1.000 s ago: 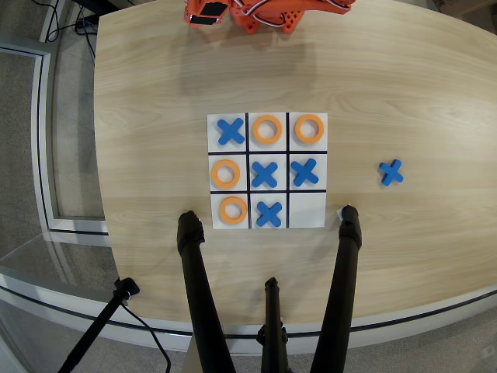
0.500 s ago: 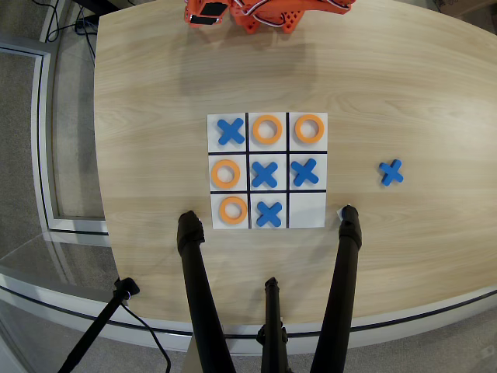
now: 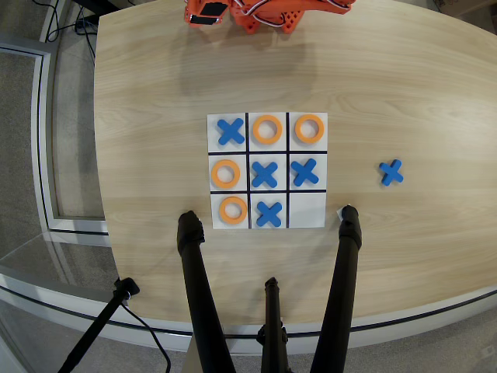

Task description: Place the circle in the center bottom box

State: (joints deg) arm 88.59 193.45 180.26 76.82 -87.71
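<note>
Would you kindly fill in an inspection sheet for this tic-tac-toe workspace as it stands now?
Surface: light wooden table, rounded edges.
Job's things: white nine-box board; four orange circles at top centre, top right, middle left and bottom left; four blue crosses at top left, centre, middle right and bottom centre. Bottom right box is bare.
Clutter: spare blue cross on the table right of the board.
Claw: orange, shut; shows at the top edge.
Cables: black leads on the floor, top left.
Surroundings: black tripod legs resting on the table's near edge; grey floor.
</note>
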